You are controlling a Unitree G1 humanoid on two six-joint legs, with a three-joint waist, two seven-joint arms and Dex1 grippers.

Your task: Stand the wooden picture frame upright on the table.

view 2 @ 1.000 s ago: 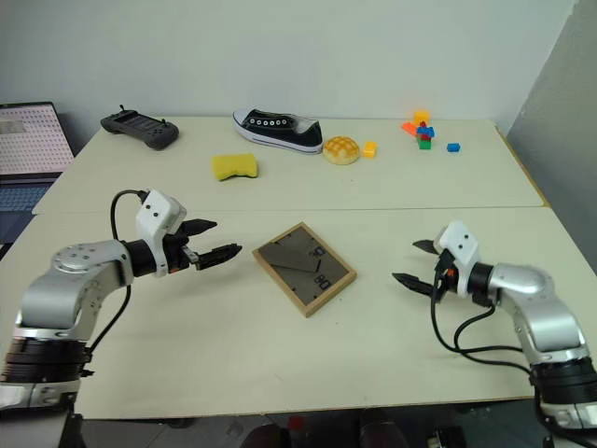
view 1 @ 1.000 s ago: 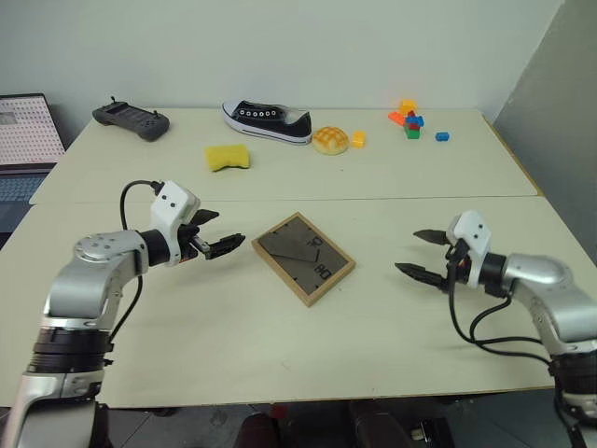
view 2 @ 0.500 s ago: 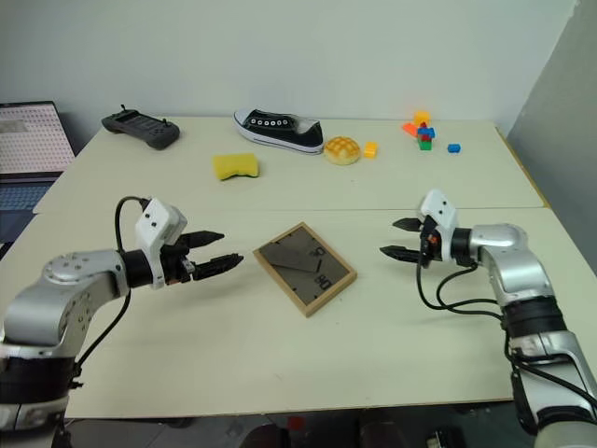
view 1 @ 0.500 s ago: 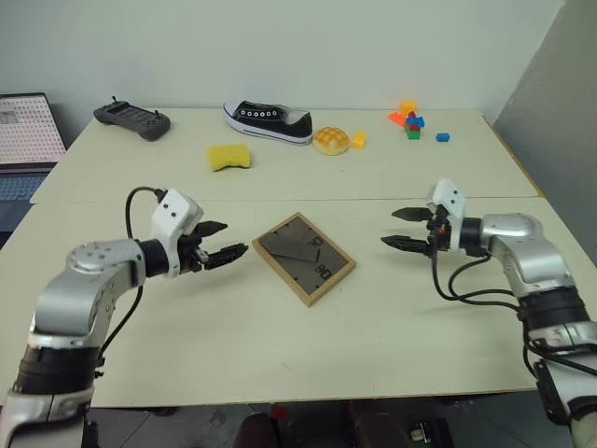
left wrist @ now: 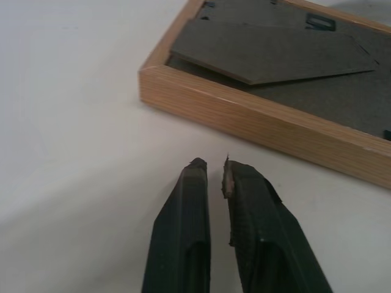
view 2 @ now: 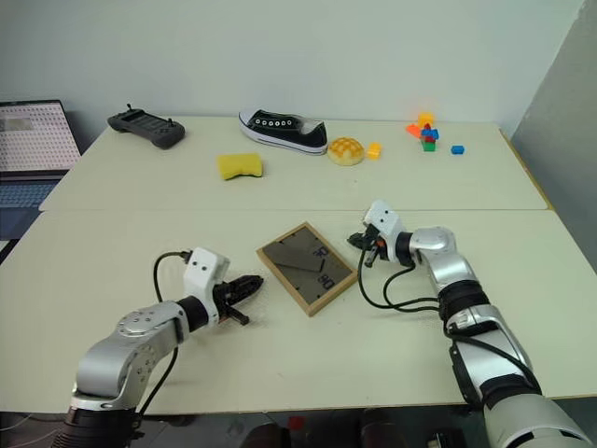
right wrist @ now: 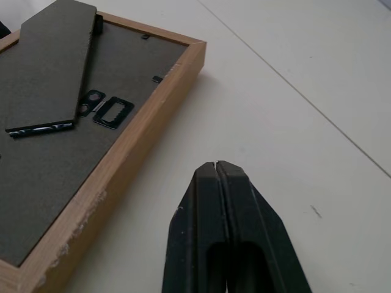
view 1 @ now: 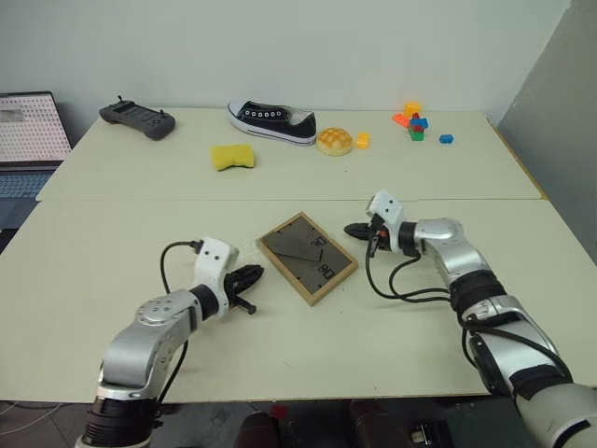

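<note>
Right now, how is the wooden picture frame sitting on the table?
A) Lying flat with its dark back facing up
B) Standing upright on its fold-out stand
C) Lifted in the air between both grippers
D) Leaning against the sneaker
A: the wooden picture frame lies flat on the table, dark back panel and folded stand up, with the left gripper and right gripper beside it, both shut on nothing.

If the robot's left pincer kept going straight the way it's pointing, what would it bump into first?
Most likely the wooden picture frame: the shut left pincer points at its near wooden edge, with only bare table between them.
</note>
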